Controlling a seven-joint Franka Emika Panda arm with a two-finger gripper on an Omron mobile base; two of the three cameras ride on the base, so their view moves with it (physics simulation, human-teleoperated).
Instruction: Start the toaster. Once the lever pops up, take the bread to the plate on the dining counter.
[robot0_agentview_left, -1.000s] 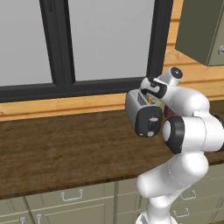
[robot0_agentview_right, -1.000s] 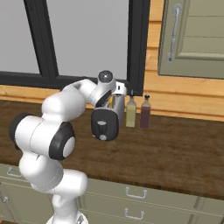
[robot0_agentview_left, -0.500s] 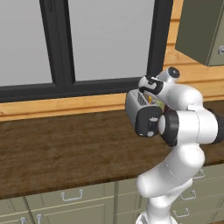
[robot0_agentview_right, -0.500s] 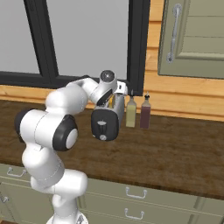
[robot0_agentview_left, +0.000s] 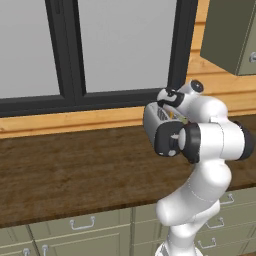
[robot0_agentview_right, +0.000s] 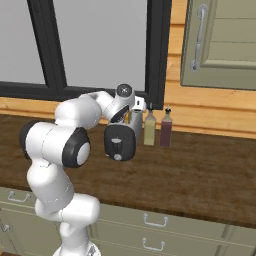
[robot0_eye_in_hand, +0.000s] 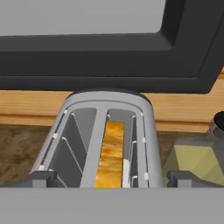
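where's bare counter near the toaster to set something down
The wooden counter lies bare left of the toaster, from the window sill to the front edge, and also right of the two bottles in the right base view. Crowded: the toaster, bottles and the arm's open pincer cluster by the window post.

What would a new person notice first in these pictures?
The big white arm, bent over the wooden counter before the dark-framed window. Next the toaster, seen from above in the hand view, with the bread standing in one slot. Two bottles stand beside it.
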